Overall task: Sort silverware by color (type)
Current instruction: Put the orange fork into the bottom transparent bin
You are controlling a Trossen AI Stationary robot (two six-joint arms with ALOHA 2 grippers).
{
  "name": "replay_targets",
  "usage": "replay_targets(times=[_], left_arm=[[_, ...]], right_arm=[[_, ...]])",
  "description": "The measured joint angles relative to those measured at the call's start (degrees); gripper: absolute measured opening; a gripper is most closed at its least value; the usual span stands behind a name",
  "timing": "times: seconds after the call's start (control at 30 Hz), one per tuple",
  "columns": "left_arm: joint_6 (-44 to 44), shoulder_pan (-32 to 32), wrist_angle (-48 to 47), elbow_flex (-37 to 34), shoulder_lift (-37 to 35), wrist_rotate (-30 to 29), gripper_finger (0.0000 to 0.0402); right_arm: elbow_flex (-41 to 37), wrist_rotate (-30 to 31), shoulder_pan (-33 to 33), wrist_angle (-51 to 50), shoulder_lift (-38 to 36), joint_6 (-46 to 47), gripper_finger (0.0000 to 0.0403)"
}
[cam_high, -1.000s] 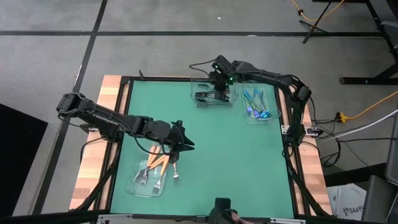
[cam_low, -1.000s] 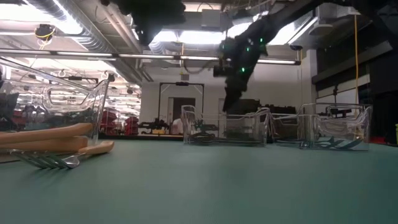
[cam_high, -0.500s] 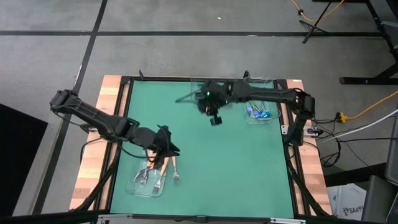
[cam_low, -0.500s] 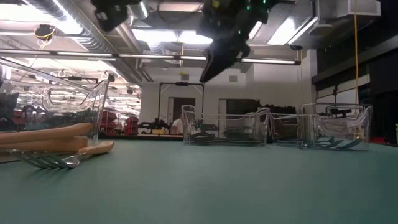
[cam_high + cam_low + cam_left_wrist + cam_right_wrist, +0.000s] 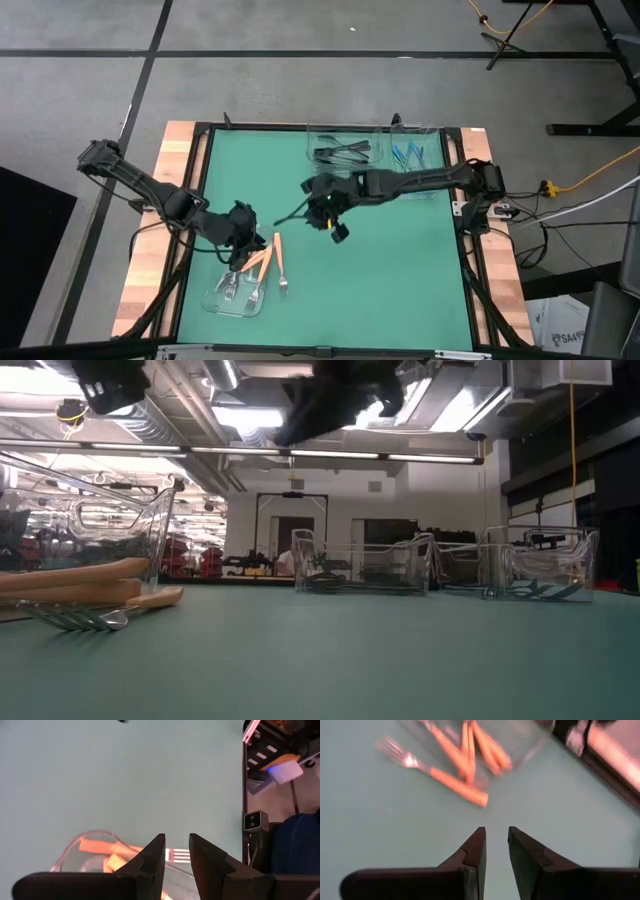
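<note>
Green mat [image 5: 380, 270] covers my whole table, with a wooden strip down each side and grey floor all around. My right arm was up at the far trays a moment ago, and now it reaches across to the middle of the mat, and my right gripper [image 5: 322, 214] hangs there with its two fingers a small gap apart and nothing between them. My left arm has pulled back toward the near left corner, and my left gripper [image 5: 243, 236] sits over the near tray [image 5: 214, 296], also a little apart and empty. I count three clear trays. Two stand side by side at the far edge: one [image 5: 345, 158] has the black pieces [image 5: 342, 152], too bunched to count, and the other [image 5: 418, 160] has the blue ones [image 5: 408, 152], partly hidden by my right arm. The near tray holds the orange-handled forks [image 5: 255, 268], about four that I can see. One more orange fork [image 5: 281, 262] lies on the mat just beside that tray. Most of the mat is bare, mainly the near right part, so I have lots of room there.
</note>
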Motion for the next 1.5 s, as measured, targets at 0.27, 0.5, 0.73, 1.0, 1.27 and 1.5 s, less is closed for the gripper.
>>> replay_targets(times=[0.27,0.5,0.73,1.0,1.27,1.5], left_arm=[[-4.0,-0.3,-7.6,0.0,0.0,0.3,0.008],[-4.4,-0.2,-10.7,0.0,0.0,0.1,0.008],[-4.4,-0.2,-10.7,0.0,0.0,-1.4,0.008],[-4.3,-0.2,-10.7,0.0,0.0,-2.9,0.008],[-4.2,-0.2,-10.6,0.0,0.1,-4.3,0.008],[-4.3,-0.1,-10.5,0.0,0.1,-5.7,0.008]], right_arm=[[0.0,0.0,5.0,6.1,3.9,0.1,0.0084],[0.0,0.0,7.7,13.9,7.8,0.2,0.0154],[0.0,0.0,8.7,20.0,12.5,0.2,0.0178],[0.0,-0.7,8.6,21.0,16.6,0.4,0.0168],[0.0,-1.5,8.6,25.5,20.0,0.4,0.0167],[0.0,-4.2,8.5,28.7,20.1,0.4,0.0167]])
